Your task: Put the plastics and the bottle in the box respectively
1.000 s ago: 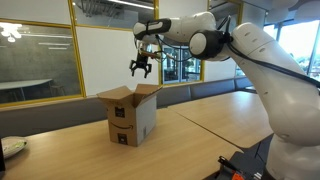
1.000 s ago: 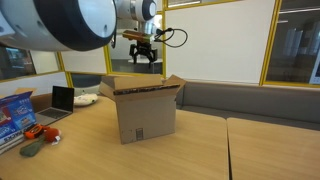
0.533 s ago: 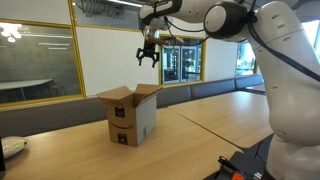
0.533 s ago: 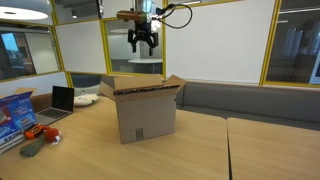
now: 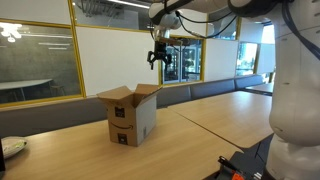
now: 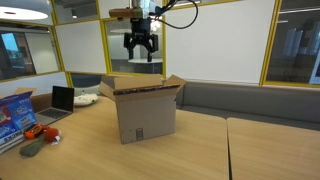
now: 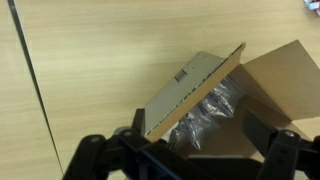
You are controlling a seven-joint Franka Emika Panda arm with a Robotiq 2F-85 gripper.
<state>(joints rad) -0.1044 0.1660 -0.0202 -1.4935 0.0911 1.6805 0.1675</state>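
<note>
The gripper (image 6: 139, 56) hangs high above the cardboard box (image 6: 141, 110) on the counter (image 6: 203, 152), its fingers spread wide and holding nothing. In the wrist view, crinkled clear plastics (image 7: 204, 116) lie inside the box, directly below.

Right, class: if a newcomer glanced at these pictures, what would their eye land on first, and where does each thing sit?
The open cardboard box stands on the wooden table with its flaps up. Well above it hangs the gripper, open and empty. In the wrist view, crumpled clear plastic shows inside the box.
</note>
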